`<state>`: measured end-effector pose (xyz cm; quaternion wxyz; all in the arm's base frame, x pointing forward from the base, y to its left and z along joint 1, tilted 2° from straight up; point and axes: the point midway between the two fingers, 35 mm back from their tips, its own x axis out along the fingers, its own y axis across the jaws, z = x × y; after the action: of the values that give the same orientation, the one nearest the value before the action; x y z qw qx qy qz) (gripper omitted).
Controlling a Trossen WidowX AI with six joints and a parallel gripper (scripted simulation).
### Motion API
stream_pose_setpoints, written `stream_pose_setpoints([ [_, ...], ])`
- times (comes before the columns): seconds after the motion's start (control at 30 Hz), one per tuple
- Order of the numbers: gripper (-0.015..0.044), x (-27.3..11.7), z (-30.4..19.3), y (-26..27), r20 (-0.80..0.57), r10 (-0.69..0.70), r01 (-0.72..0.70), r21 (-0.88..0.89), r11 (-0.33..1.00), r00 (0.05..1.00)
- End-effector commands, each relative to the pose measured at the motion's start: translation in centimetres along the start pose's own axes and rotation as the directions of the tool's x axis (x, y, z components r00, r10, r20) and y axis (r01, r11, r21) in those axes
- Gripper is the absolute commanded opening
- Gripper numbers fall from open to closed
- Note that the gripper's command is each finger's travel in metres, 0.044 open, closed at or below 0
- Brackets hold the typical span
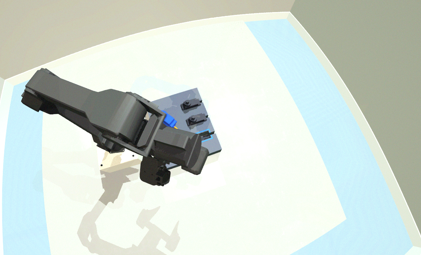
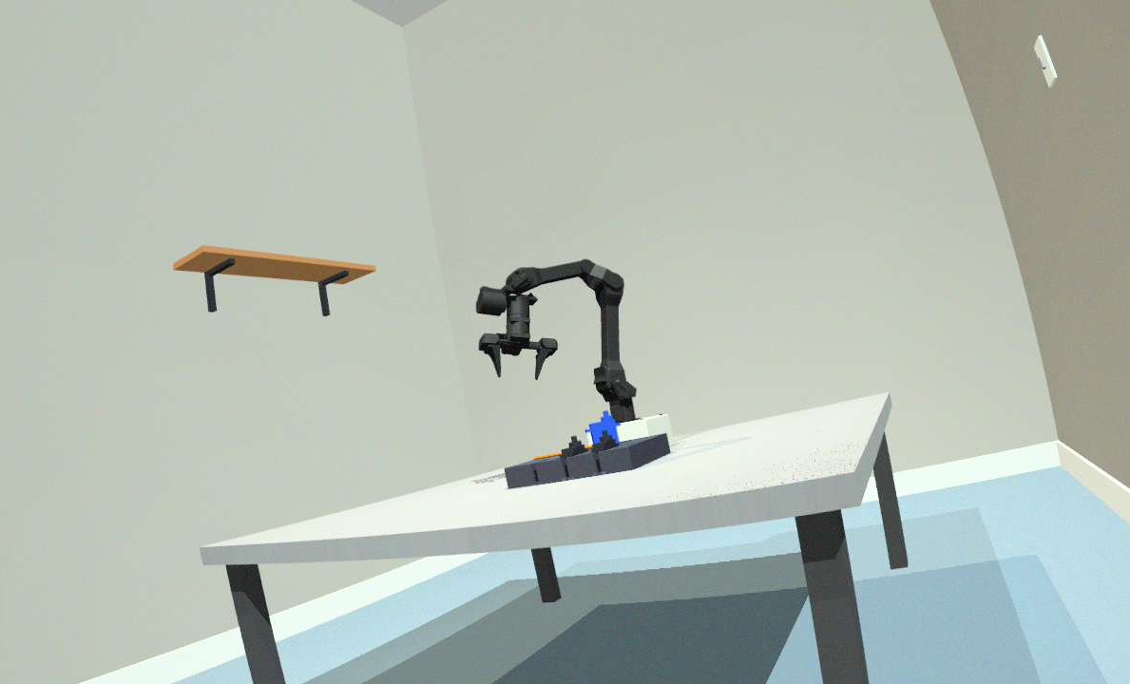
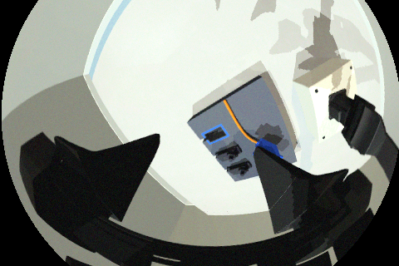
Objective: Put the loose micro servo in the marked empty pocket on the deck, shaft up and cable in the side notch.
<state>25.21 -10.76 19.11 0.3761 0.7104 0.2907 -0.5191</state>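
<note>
The blue micro servo (image 1: 169, 120) (image 2: 603, 423) (image 3: 272, 149) lies loose on the dark grey deck (image 1: 216, 144) (image 2: 551, 470) (image 3: 249, 100), on the side near the arm's base. Its orange cable (image 3: 235, 119) runs across the deck. The blue-outlined empty pocket (image 1: 211, 135) (image 3: 215, 126) is at the deck's corner; in the top view the arm covers part of it. My gripper (image 2: 516, 372) (image 3: 209, 145) is open and empty. It points down, high above the deck. In the top view the arm hides its fingers.
Two black servos (image 1: 191, 103) (image 1: 196, 119) (image 3: 229, 155) sit in the deck's other pockets beside the marked one. The arm's white base block (image 3: 322, 95) (image 2: 649, 425) stands next to the deck on the white table (image 2: 764, 467). A wooden shelf (image 2: 271, 261) hangs on the wall.
</note>
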Motion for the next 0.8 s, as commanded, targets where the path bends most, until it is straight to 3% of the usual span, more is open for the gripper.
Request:
stream_pose_setpoints([
  [0.0, 0.0440, 1.2, -1.2, -0.8, 0.004, -0.033, 0.033, -0.116, 0.993, 0.999],
  [0.37, 0.0440, 4.1, -5.0, -3.8, 0.020, -0.118, 0.114, -0.458, 0.882, 0.993],
  [0.77, 0.0440, 6.8, -8.5, -8.2, 0.066, -0.194, 0.175, -0.764, 0.621, 0.979],
])
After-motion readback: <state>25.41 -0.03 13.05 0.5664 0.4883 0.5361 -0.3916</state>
